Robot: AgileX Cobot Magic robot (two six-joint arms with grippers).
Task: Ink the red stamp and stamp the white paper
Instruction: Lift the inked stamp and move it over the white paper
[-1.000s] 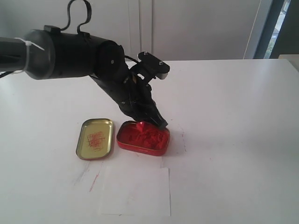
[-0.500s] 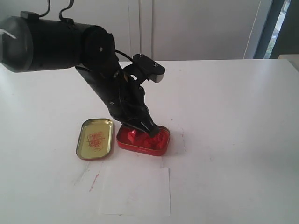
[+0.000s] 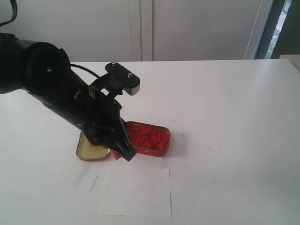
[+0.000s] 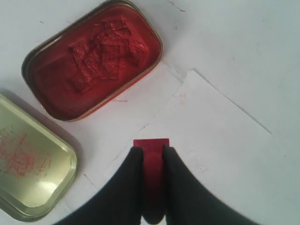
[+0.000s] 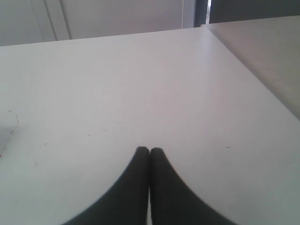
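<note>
Left wrist view | left tool clamps small red block stamp over thin white paper sheet, near its edge | red ink-filled tin apart | right tool closed, empty

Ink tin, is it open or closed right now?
Open. The ink tin shows bare red ink with nothing over it, and a gold lid lies beside it, inside facing up.

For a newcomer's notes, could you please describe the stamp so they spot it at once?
On the white table lie a red ink tin and a gold tin. Near them the left pincer grips the stamp: a small red block, far smaller than either tin.
</note>
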